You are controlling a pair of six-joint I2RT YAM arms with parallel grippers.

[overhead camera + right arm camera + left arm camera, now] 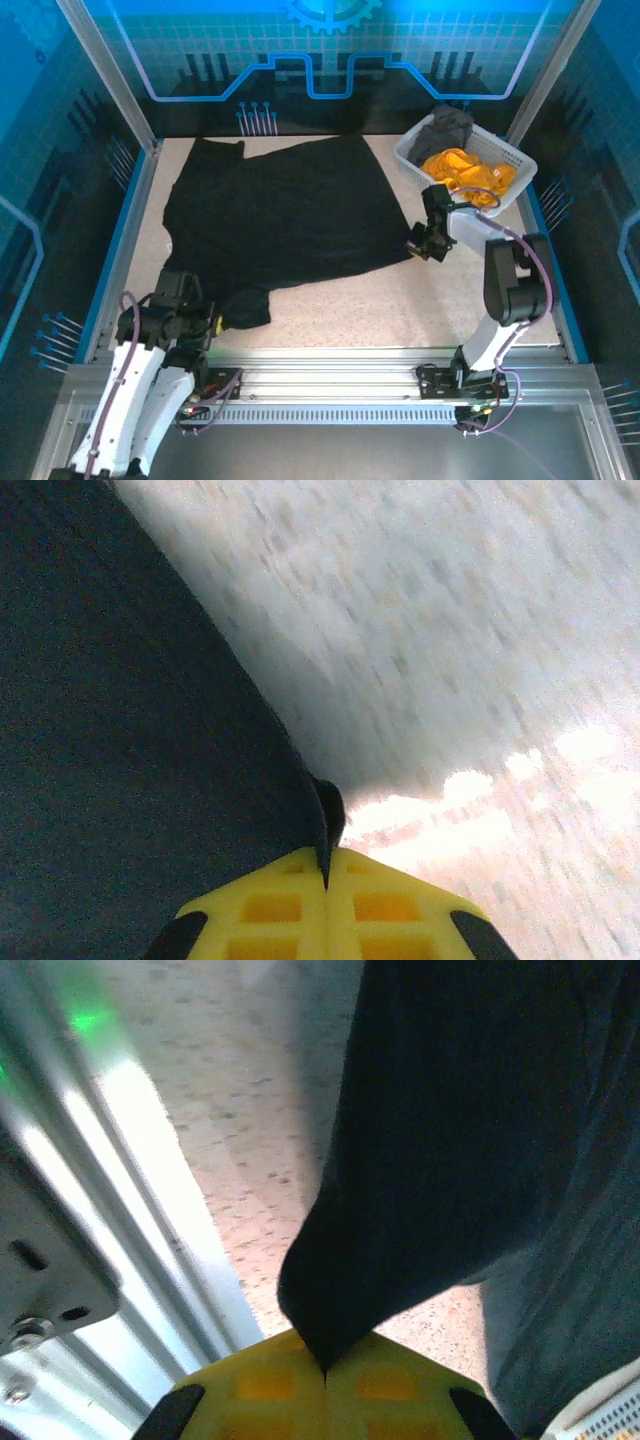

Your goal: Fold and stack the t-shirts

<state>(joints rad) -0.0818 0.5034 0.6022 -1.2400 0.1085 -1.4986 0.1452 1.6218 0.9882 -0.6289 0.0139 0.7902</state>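
Clamping the black t-shirt [280, 215], left claw [325, 1372] and right claw [326, 860] hide its pinched corners.

Overhead view evenly bright with blue backlit walls [330, 60]; left wrist glare whitens the rail [140, 1160], green glow top-left; right wrist worktop [480, 610] smeared, blown-out lower right.

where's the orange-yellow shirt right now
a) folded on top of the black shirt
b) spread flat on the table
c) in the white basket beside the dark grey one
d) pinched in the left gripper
c: the orange-yellow shirt lies bunched inside the white basket at the far right of the table, next to the dark grey shirt, while the black shirt is the one spread on the table.
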